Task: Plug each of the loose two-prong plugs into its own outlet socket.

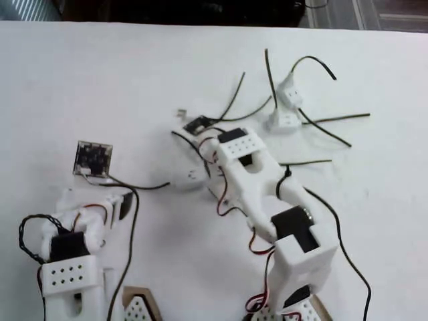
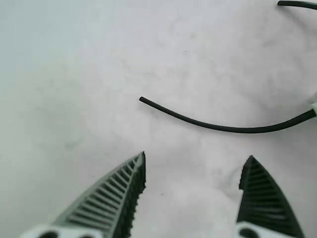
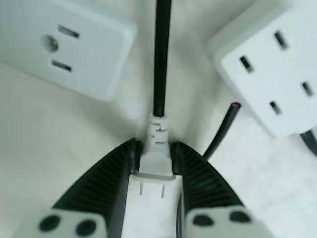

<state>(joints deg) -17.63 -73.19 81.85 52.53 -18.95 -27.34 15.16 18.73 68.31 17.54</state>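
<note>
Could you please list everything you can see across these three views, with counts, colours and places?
Table: one, white, under everything.
Plug: one, white with a black cord, held by the right gripper.
Outlet blocks: several, white, on the table, one on each side of the plug's cord and two more at the back right.
Loose cords: several, black, scattered on the table; one lies ahead of the left gripper.
Left arm: one, white, folded at the table's near edge.
Right arm: one, white, stretched toward the table's middle.
Left gripper: one, dark ribbed fingers, open over bare table.
Right gripper: one, dark fingers, shut on the plug.
</note>
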